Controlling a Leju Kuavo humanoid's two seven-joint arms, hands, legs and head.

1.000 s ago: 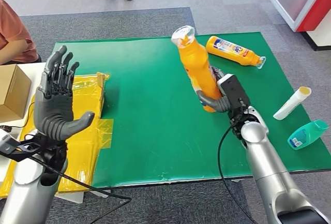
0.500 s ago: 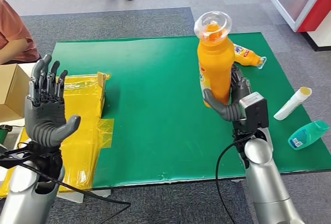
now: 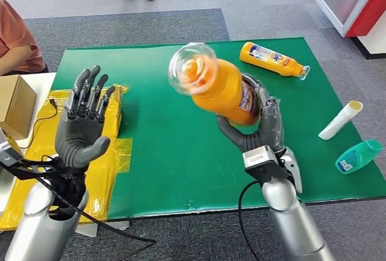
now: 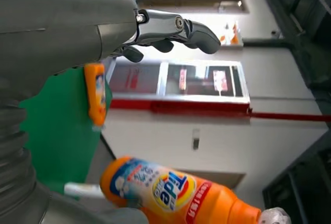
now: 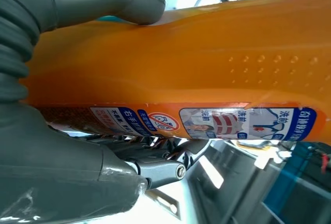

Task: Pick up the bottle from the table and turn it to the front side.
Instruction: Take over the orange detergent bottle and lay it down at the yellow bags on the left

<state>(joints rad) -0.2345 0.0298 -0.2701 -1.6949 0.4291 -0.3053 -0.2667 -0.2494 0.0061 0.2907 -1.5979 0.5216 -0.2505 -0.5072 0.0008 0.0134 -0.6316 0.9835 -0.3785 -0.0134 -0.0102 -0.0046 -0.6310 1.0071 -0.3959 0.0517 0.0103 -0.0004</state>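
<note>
The right hand [image 3: 262,129] grips the orange bottle [image 3: 218,85] low on its body, its fingers [image 3: 259,95] wrapped around the far side and the thumb under the near side, holding it in the air above the green desk [image 3: 173,140] with the clear cap tilted toward the camera and toward the left hand. The left hand [image 3: 82,127] is raised with its fingers [image 3: 91,92] spread and holding nothing, well apart from the bottle. Beyond the right hand's fingers a second orange bottle [image 3: 272,59] lies on the desk, and to their right lie a white tube [image 3: 340,120] and a teal bottle [image 3: 359,155].
</note>
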